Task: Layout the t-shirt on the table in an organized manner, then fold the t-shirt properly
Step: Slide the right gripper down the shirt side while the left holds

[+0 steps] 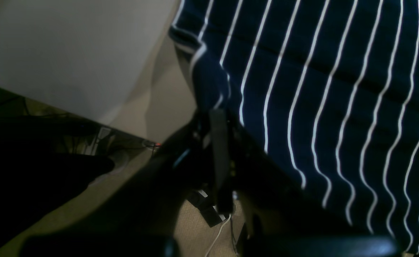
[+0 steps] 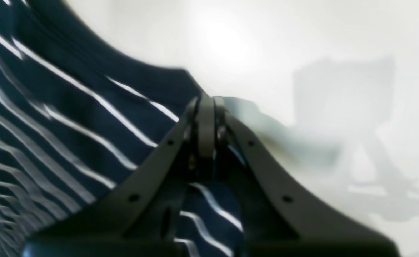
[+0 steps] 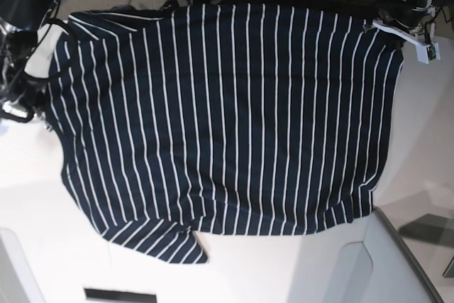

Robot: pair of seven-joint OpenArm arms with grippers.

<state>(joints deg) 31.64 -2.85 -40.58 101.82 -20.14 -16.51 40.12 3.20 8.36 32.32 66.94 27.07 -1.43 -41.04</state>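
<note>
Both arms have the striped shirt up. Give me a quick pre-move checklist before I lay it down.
1. Left pincer shut on the dark navy, white-striped fabric t-shirt: ok, a shirt corner is pinched between its closed jaws.
2. Right pincer shut on the t-shirt: ok, fabric runs between its closed jaws.
3. Shirt spread wide between the arms: ok in the base view.
4. Shirt free of folds: not ok, a flap at the near left edge is turned and creased.
5. Large smooth white table bare where the shirt should land: cannot tell, the shirt hides most of it.
6. Collar and sleeve positions: cannot tell.
</note>
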